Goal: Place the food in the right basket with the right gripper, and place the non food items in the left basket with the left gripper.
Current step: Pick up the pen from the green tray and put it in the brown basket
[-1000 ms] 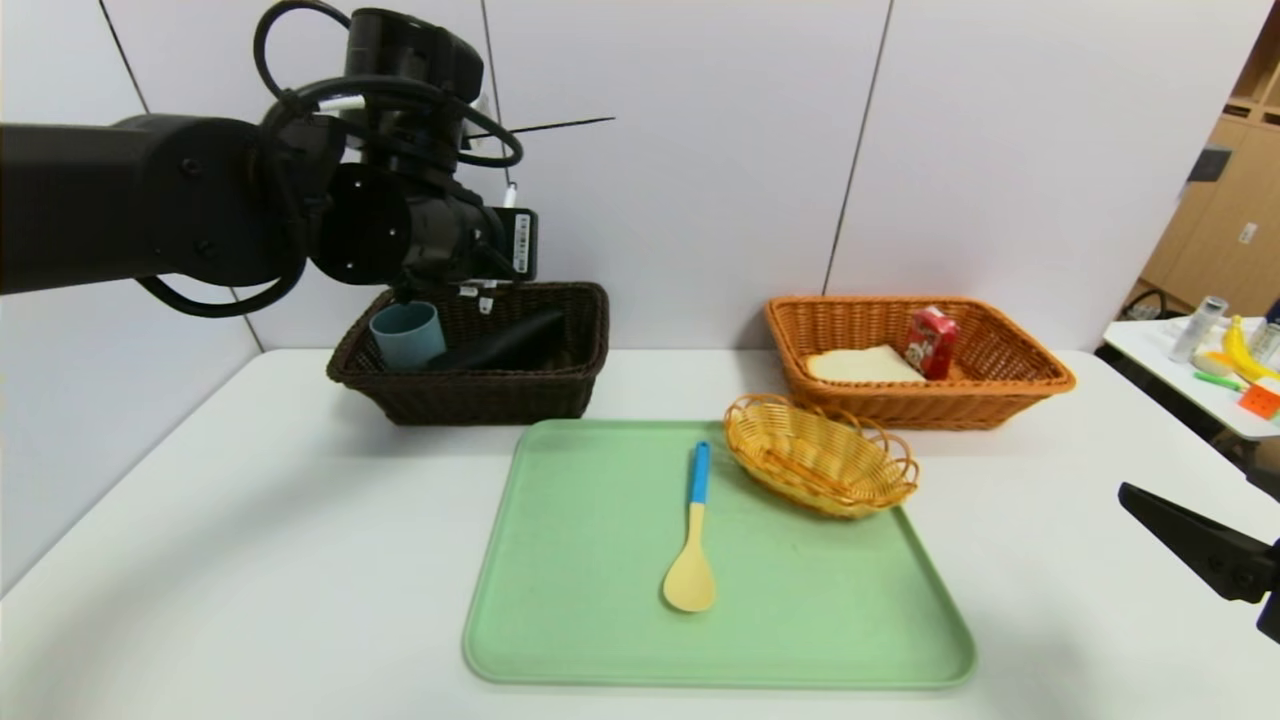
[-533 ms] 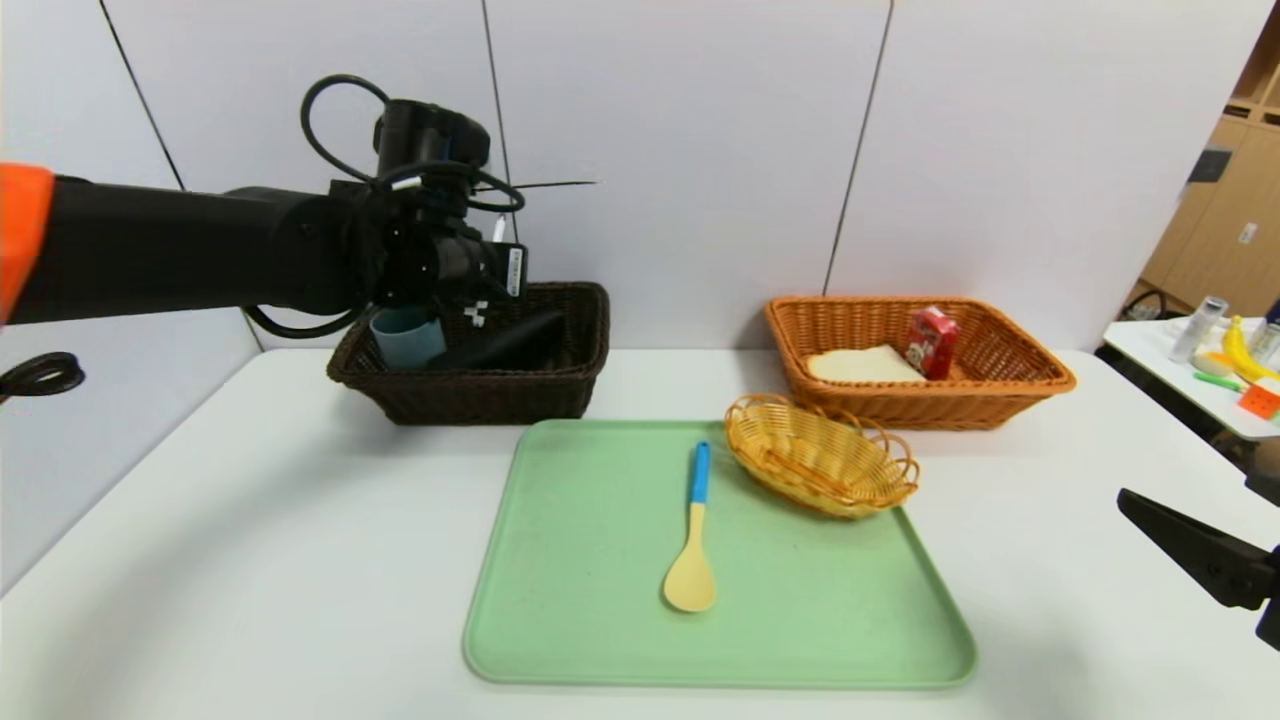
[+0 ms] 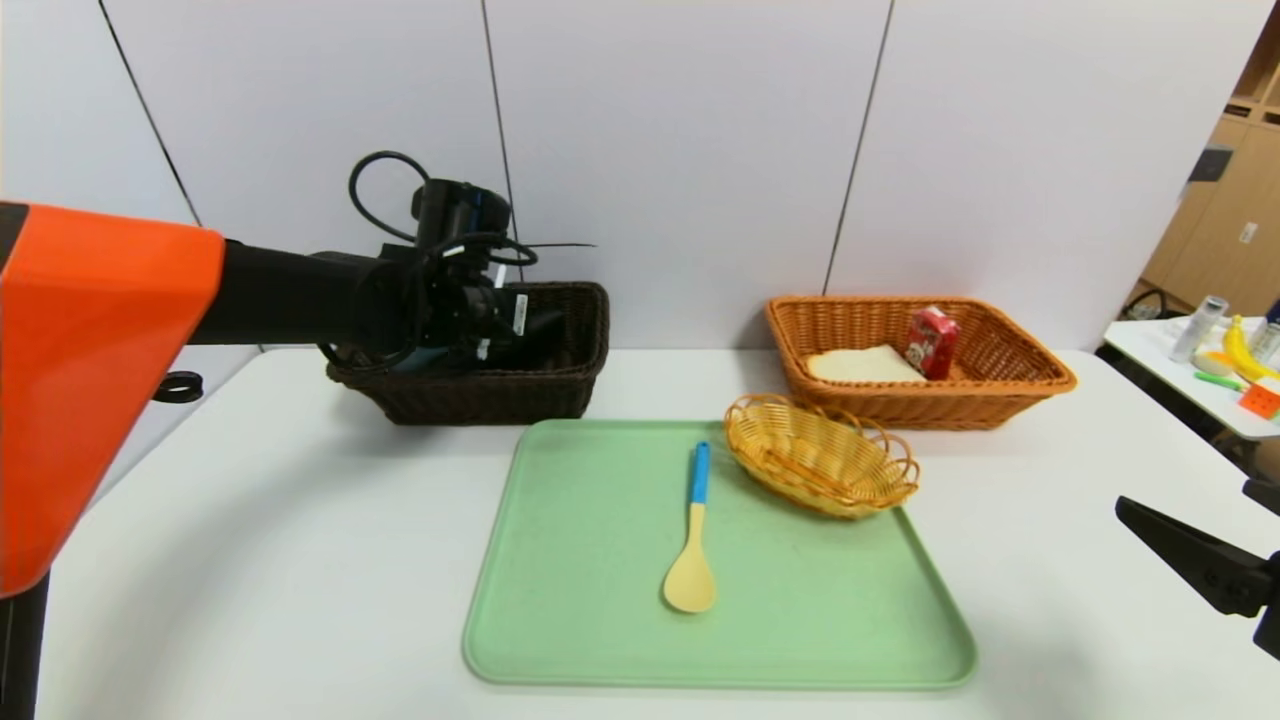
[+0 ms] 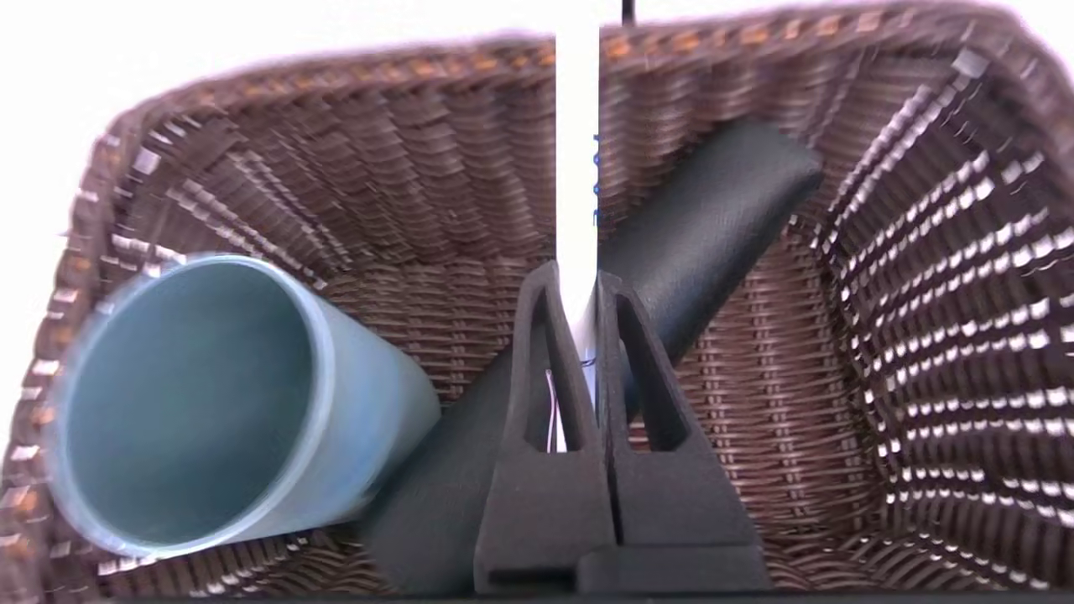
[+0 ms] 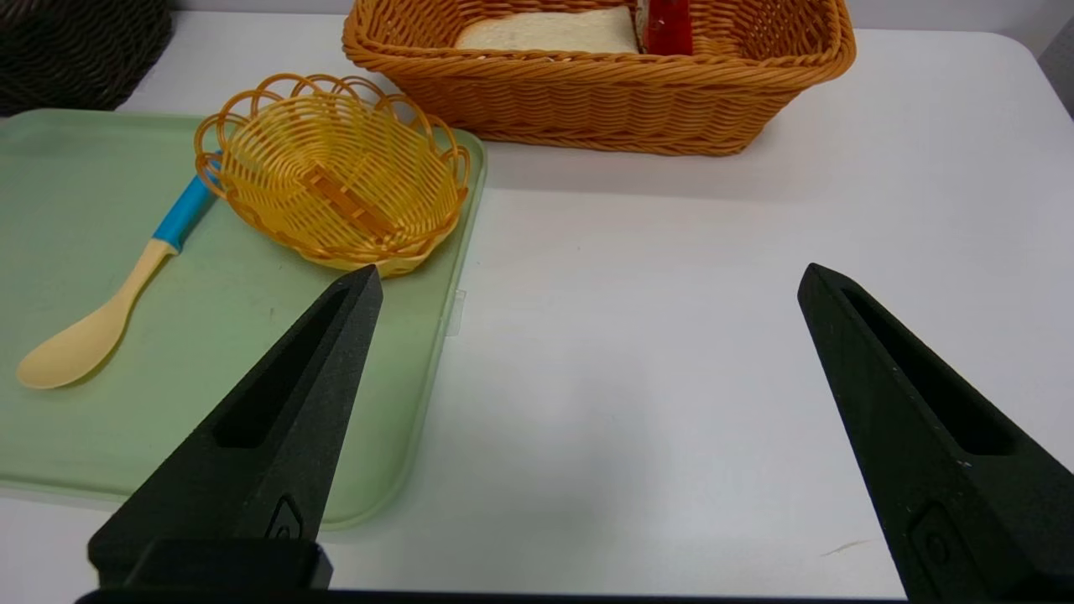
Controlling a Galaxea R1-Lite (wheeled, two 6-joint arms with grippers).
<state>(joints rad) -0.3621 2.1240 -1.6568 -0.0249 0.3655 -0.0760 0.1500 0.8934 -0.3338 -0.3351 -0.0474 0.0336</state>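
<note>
My left gripper (image 4: 577, 281) is shut on the white pen (image 4: 577, 168) and hangs low inside the dark brown left basket (image 4: 923, 294), just above its floor. In that basket a grey-blue cup (image 4: 210, 394) stands upright, leaning a little, beside a black oblong case (image 4: 705, 226). In the head view the left gripper (image 3: 480, 320) dips behind the left basket's (image 3: 500, 395) rim. The yellow spoon with a blue handle (image 3: 692, 540) lies on the green tray (image 3: 600, 620). The orange-tan right basket (image 3: 1000, 400) holds the bread slice (image 3: 862, 365) and the red carton (image 3: 930, 342). My right gripper (image 5: 587, 281) is open above bare table, near the table's right edge.
A small oval yellow wicker basket (image 3: 820, 455) sits tilted on the tray's far right corner. A side table (image 3: 1215, 370) with a banana and bottles stands off to the right. A white wall runs close behind both large baskets.
My left arm has stretched forward and come down, lowering the pen from above the brown basket's rim into the basket. The right gripper has stayed put.
</note>
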